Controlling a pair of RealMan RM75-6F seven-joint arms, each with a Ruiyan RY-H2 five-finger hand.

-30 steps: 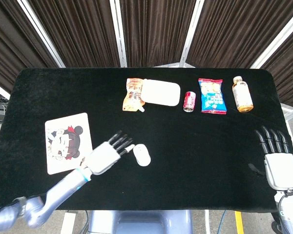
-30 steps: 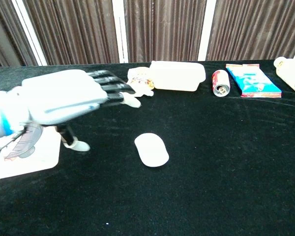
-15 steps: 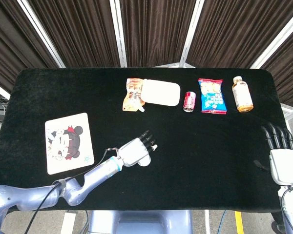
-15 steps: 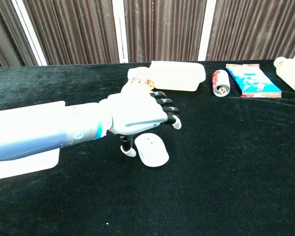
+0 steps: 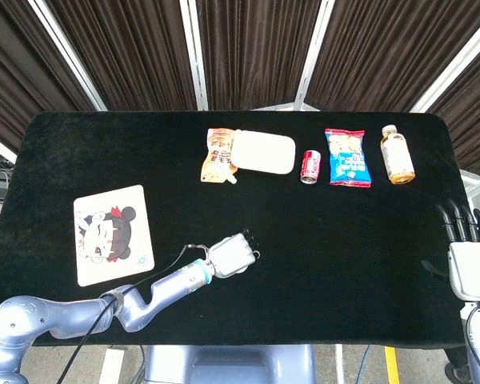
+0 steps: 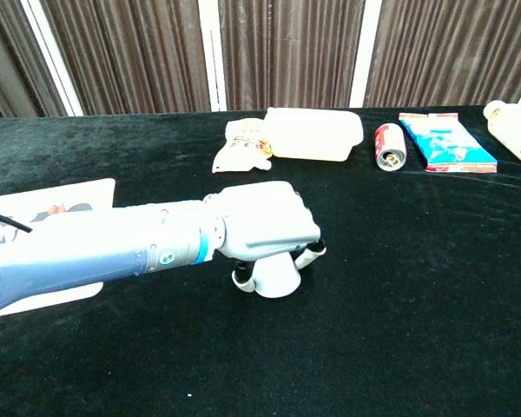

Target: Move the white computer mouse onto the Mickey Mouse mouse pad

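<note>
The white computer mouse (image 6: 275, 279) lies on the black table in front of centre, mostly covered from above. My left hand (image 6: 260, 228) sits on top of it, fingers curled down around both its sides, holding it. In the head view the left hand (image 5: 234, 255) hides the mouse entirely. The Mickey Mouse mouse pad (image 5: 112, 233) lies flat to the left of that hand, partly behind my forearm in the chest view (image 6: 85, 190). My right hand (image 5: 470, 260) hangs at the table's right edge, fingers straight and apart, holding nothing.
Along the back of the table stand an orange pouch (image 5: 218, 156), a white box (image 5: 262, 152), a red can (image 5: 310, 166), a blue snack bag (image 5: 347, 158) and a bottle (image 5: 397, 154). Black cloth stretches between the mouse and the pad.
My left hand moved right from beside the mouse to over it, lowered, and curled its fingers around it. My right hand drifted slightly to the right.
</note>
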